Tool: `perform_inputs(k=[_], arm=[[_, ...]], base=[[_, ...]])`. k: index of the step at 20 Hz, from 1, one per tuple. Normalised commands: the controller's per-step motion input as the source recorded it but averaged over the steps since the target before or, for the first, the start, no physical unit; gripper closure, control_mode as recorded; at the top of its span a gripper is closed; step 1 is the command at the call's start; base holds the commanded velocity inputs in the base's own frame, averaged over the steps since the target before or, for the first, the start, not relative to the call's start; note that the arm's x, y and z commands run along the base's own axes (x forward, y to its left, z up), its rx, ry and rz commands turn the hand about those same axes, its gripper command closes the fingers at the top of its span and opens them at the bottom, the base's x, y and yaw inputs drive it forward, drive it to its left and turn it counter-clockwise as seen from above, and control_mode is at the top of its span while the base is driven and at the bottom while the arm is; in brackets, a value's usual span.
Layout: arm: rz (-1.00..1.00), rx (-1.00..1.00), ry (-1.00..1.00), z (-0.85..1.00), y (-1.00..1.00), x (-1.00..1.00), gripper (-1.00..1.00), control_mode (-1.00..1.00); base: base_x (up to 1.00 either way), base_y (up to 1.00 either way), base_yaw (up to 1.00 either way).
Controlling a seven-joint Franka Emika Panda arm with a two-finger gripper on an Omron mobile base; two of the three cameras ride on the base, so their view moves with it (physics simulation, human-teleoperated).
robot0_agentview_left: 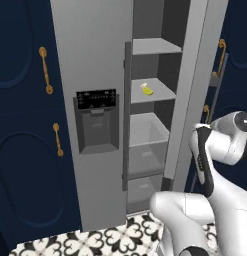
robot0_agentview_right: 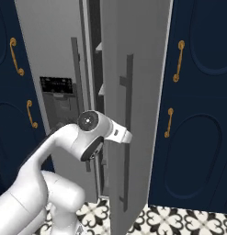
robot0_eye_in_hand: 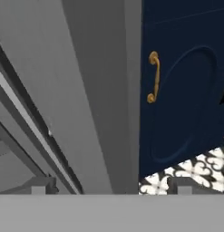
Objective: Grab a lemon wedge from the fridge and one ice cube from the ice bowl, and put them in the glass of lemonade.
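In my hand view the gripper [robot0_eye_in_hand: 109, 189] is spread wide, fingertips far apart with nothing between them, facing the grey fridge [robot0_eye_in_hand: 86, 90] door edge and a navy cabinet [robot0_eye_in_hand: 186, 90] with a brass handle [robot0_eye_in_hand: 153, 77]. My left base view looks into the open fridge, where the lemon wedge [robot0_agentview_left: 147, 89] lies on a middle shelf [robot0_agentview_left: 162, 92]. My right base view gives the door's outer face and dark bar handle [robot0_agentview_right: 127, 128], which hide the shelves.
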Motion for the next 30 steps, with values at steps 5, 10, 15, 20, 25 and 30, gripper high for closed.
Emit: perform_inputs(k=[5,10,15,20,25,30], arm=[[0.07,-0.1,0.05,1.0,0.33,-0.57,-1.0,-1.0],[0.02,-0.22,0.11,0.74,0.85,-0.08,-1.0,-1.0],[0.0,-0.29,0.16,0.65,1.0,0.05,-1.0,-1.0],[0.0,-0.49,0.48,-0.17,0.55,0.96,-1.0,-1.0],[0.0,-0.55,0.55,-0.3,0.0,1.0,-1.0,-1.0],[0.0,-0.16,0.11,-0.32,-0.32,0.7,-1.0,-1.0]], base=[[0.0,0.0,0.0],[0.0,0.0,0.0],[0.0,0.0,0.0],[0.0,0.0,0.0],[0.0,0.0,0.0],[0.0,0.0,0.0]])
